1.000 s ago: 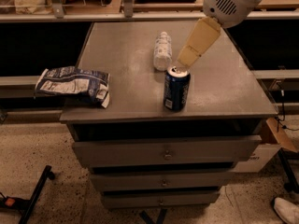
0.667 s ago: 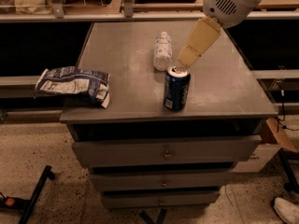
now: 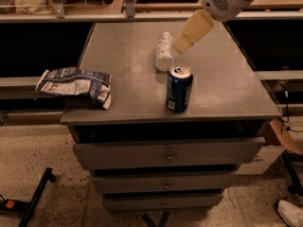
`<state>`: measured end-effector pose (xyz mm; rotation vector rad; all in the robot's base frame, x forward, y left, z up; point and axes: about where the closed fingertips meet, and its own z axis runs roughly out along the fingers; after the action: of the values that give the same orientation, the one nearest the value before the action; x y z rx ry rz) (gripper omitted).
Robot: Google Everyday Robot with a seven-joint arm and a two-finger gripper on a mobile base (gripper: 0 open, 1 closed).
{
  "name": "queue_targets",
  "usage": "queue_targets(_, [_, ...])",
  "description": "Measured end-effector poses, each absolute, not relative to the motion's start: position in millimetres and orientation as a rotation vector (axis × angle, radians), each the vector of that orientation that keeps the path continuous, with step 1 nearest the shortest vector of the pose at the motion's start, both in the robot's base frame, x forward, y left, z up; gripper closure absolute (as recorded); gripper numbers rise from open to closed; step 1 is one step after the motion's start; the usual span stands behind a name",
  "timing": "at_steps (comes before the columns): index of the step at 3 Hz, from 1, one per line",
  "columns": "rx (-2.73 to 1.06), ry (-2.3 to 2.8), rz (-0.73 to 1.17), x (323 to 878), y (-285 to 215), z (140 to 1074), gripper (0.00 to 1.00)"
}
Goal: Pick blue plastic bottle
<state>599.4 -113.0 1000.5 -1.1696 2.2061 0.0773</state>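
The blue plastic bottle [image 3: 164,54], small and whitish with ribbed sides and a white cap, lies on its side at the middle back of the grey cabinet top [image 3: 128,51]. My gripper [image 3: 182,43] hangs from the white arm at the upper right. Its beige tip is just right of the bottle's far end and looks slightly above it. I cannot tell whether it touches the bottle. A dark blue soda can [image 3: 179,89] stands upright in front of the bottle.
A blue-and-white foil snack bag [image 3: 75,85] lies over the cabinet's left front edge. The cabinet has drawers [image 3: 165,152] below. A shelf rail runs behind it. A cardboard box [image 3: 277,141] stands at the right on the floor.
My gripper has moved left and farther back, from above the can toward the bottle's far end. The bottle, can and bag have not moved.
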Motion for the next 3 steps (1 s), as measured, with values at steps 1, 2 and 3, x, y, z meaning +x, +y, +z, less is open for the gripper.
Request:
queue_targets(1, [-1.061, 2.186, 0.061, 641.1, -109.2, 996.7, 0.0])
queue_targets(2, [-0.953, 2.213, 0.057, 677.6, -105.0, 986.1, 0.0])
queue_targets(3, [-0.864, 2.242, 0.085, 714.0, -97.0, 963.9, 0.0])
